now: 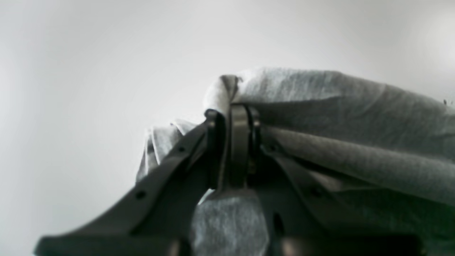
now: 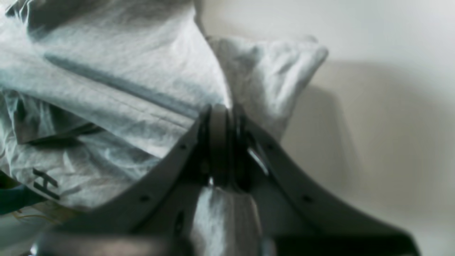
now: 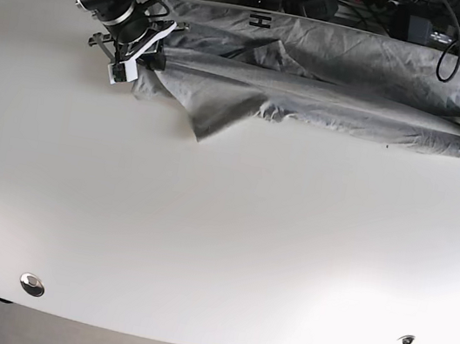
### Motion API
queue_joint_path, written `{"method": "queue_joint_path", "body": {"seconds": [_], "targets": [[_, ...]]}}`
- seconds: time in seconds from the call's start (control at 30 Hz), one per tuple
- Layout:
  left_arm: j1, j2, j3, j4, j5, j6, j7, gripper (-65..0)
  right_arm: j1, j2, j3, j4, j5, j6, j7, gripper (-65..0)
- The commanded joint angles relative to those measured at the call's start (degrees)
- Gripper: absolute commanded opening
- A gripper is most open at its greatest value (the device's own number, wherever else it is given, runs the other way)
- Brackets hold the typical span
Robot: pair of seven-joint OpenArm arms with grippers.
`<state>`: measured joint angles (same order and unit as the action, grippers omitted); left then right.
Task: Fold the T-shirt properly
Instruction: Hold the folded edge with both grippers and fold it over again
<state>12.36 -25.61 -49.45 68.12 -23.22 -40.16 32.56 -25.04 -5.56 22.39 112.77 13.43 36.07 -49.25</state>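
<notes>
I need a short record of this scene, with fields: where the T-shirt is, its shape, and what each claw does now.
garment: grey T-shirt, black lettering on it
place: far edge of the white table
shape: stretched sideways between the arms, bunched and wrinkled, one flap hanging toward the table middle
left claw: shut on shirt fabric, at the right end in the base view
right claw: shut on shirt fabric, at the left end in the base view
fold state: not yet folded neatly

Left claw (image 1: 234, 117) and right claw (image 2: 224, 117) both clamped closed.
</notes>
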Motion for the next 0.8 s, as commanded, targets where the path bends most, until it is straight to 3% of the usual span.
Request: {"method": "queue_joint_path", "body": {"seconds": [0.03,0.17,0.2,0.23,0.27,0.33,0.43,0.53,0.67,0.8], "targets": [[1.0,-1.9,-0.3,1.3,-0.5,0.2,-1.4,-62.1,-1.1,0.9,0.2,0.8,0.6,-0.25,2.4,-57.5],[1.3,-1.9,-0.6,1.3,-0.5,0.2,-1.4,-25.8,-3.3,1.1,0.2,1.0,0.9,-0.25,4.9,-27.7],[1.7,-1.9,-0.6,1.4,-0.6,0.2,-1.4,-19.3,-4.1,1.1,0.2,1.1,0.9,0.01,5.7,-19.8],[1.8,-1.9,-0.7,2.4,-0.9,0.2,-1.4,-17.1,-4.6,0.9,0.0,1.2,0.9,0.01,6.5,-13.5],[2.0,-1.8,-0.8,6.1,-0.9,0.2,-1.4,-19.2,-5.0,0.8,-0.1,2.1,0.9,0.10,7.7,-8.9],[3.9,-1.4,-0.9,13.2,-2.2,0.2,-1.4,-23.3,-4.8,1.0,-0.3,2.5,3.5,0.19,9.2,-9.5],[3.7,-1.7,-0.4,13.8,-6.5,0.2,-1.4,-23.7,-1.5,3.2,-0.3,2.1,9.6,-0.25,9.0,-9.5],[1.0,-1.7,2.0,11.0,-6.5,0.2,-1.4,-23.7,4.5,3.7,-0.4,-0.6,8.8,-0.25,7.7,-9.5],[-2.6,-2.4,5.0,2.9,-4.4,0.2,-1.5,-23.9,12.5,3.8,-0.6,-7.9,8.1,0.01,4.3,-9.5],[-5.5,-2.1,5.1,-0.8,-0.6,0.2,-1.4,-24.7,15.7,4.6,-7.1,-15.7,8.2,-0.25,4.6,-9.5]]}}
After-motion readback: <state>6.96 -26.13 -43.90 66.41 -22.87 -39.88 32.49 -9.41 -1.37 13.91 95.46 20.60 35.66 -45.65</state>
